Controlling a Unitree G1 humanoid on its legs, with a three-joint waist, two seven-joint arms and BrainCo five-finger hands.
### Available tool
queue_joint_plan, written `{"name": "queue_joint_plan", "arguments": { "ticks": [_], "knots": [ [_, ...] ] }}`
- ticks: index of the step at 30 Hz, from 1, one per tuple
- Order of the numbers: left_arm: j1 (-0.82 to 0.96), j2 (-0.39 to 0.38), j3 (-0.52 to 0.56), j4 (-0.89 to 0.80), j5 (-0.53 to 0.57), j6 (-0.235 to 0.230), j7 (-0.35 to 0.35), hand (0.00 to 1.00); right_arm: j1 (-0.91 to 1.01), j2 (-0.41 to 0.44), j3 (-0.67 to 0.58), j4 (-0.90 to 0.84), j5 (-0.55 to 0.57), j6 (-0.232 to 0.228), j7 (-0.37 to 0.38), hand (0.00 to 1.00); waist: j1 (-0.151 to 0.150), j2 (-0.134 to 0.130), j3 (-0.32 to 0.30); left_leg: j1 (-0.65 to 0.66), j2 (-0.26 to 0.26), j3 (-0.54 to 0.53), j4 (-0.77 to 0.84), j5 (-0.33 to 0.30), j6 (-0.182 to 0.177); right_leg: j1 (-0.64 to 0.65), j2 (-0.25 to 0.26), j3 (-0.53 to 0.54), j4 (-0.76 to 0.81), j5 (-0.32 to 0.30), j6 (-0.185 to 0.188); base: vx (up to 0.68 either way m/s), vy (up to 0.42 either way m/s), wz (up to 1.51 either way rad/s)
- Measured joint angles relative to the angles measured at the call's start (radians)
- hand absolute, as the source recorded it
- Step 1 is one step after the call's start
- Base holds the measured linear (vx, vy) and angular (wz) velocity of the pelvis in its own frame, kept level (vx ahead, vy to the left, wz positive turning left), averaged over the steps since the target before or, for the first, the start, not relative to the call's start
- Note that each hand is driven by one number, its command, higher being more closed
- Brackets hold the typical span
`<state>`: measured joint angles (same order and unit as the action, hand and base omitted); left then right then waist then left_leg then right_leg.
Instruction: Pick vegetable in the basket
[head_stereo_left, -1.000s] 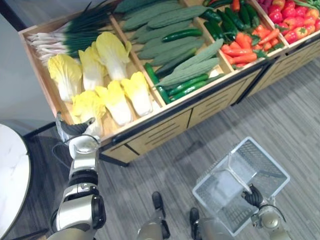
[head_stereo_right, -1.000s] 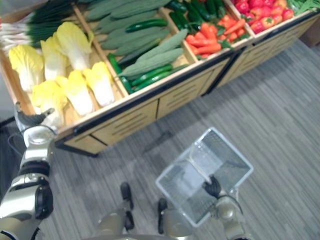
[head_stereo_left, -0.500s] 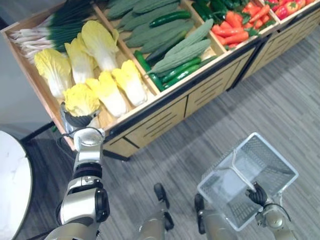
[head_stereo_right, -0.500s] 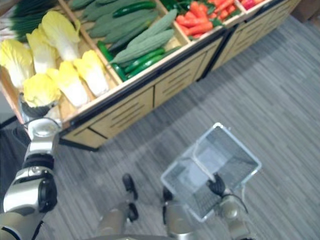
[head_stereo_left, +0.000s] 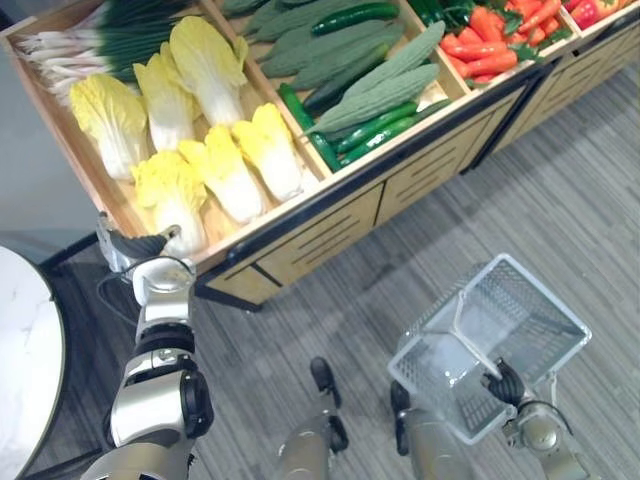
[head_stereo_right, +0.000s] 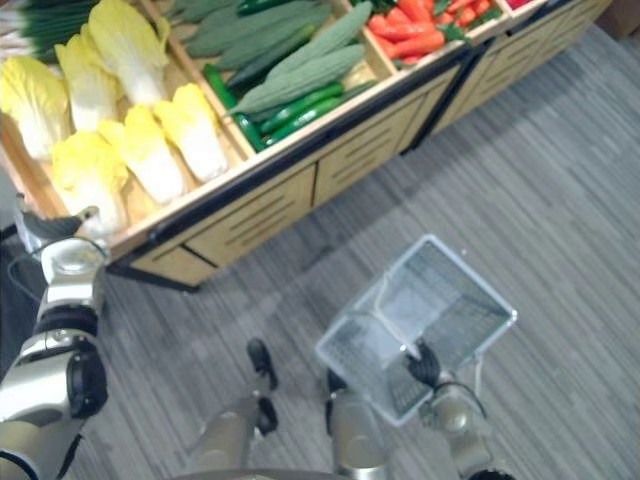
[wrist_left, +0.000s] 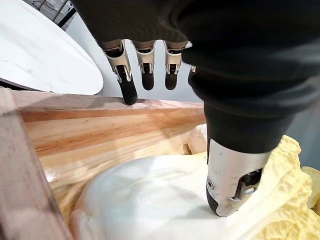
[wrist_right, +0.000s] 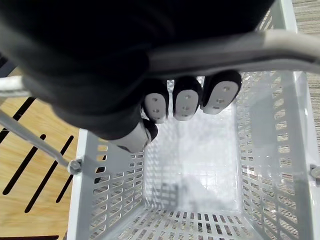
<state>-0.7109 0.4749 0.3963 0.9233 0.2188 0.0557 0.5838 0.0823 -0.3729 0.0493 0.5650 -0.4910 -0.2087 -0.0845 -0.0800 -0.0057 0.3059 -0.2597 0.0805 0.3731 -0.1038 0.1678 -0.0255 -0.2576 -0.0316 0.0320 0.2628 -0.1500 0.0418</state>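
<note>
A wooden bench (head_stereo_left: 320, 240) with drawer fronts is seen across the top of the head views, from nine round to two o'clock, and is divided into compartments. Yellow-white cabbages are laid in the compartment at ten to eleven o'clock, with spring onions (head_stereo_left: 90, 45) behind them at eleven. Bitter gourds (head_stereo_left: 385, 90) and dark cucumbers (head_stereo_left: 350, 16) are kept in the next compartment toward twelve, and carrots (head_stereo_left: 490, 50) toward one o'clock.

The left hand (head_stereo_left: 128, 246) is placed at nine o'clock, at the near corner of the cabbage compartment. In the left wrist view its fingers (wrist_left: 129, 92) are held straight and slightly spread, their dark tips set at the wooden wall of the compartment. The thumb (wrist_left: 232, 185) is pressed onto the pale base of the nearest cabbage (head_stereo_left: 172, 195). That cabbage is not enclosed by the fingers. It is lying in the compartment, just beside its neighbour.

The white mesh basket (head_stereo_left: 543, 296) is carried at five o'clock, above the grey floor (head_stereo_left: 580, 180) and well apart from the bench. Its handle is gripped by the right hand (head_stereo_left: 503, 385). In the right wrist view, that hand's fingers (wrist_right: 183, 102) are seen curled tightly round the bar. A white round table (head_stereo_left: 20, 360) is seen at eight o'clock.
</note>
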Motion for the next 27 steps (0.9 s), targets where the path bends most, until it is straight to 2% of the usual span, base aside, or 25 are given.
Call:
{"name": "queue_joint_plan", "arguments": {
  "ticks": [7, 13, 25, 27],
  "knots": [
    [-0.014, 0.021, -0.020, 0.005, 0.003, -0.002, 0.010, 0.00, -0.011, -0.002, 0.015, 0.001, 0.002, 0.000, 0.000, 1.00, 0.001, -0.003, 0.001, -0.026, 0.002, -0.001, 0.000, 0.002, -0.002, -0.034, 0.002, -0.001, 0.021, -0.007, -0.001, 0.04, -0.045, 0.00],
    [-0.013, 0.031, -0.080, -0.009, 0.003, -0.003, 0.024, 0.00, -0.016, 0.001, 0.040, 0.001, 0.021, 0.000, -0.001, 1.00, 0.001, -0.008, 0.005, -0.033, 0.000, -0.010, 0.000, 0.006, -0.001, -0.037, 0.000, -0.009, 0.022, -0.007, -0.001, 0.04, -0.035, 0.05],
    [0.025, -0.092, -0.146, -0.162, 0.002, -0.003, 0.038, 0.00, -0.022, 0.042, 0.037, 0.001, 0.021, 0.001, -0.019, 1.00, -0.001, -0.026, 0.015, -0.035, -0.003, -0.016, 0.000, 0.007, -0.001, -0.035, -0.004, -0.015, 0.021, -0.007, -0.001, 0.05, -0.035, 0.01],
    [0.045, -0.112, -0.163, -0.185, 0.002, -0.004, 0.038, 0.00, -0.022, 0.042, 0.037, 0.001, 0.021, 0.001, -0.019, 1.00, -0.001, -0.026, 0.015, -0.034, -0.003, -0.010, 0.000, 0.013, 0.007, -0.036, -0.003, -0.011, 0.020, -0.007, -0.001, 0.07, -0.041, -0.07]
  ]
}}
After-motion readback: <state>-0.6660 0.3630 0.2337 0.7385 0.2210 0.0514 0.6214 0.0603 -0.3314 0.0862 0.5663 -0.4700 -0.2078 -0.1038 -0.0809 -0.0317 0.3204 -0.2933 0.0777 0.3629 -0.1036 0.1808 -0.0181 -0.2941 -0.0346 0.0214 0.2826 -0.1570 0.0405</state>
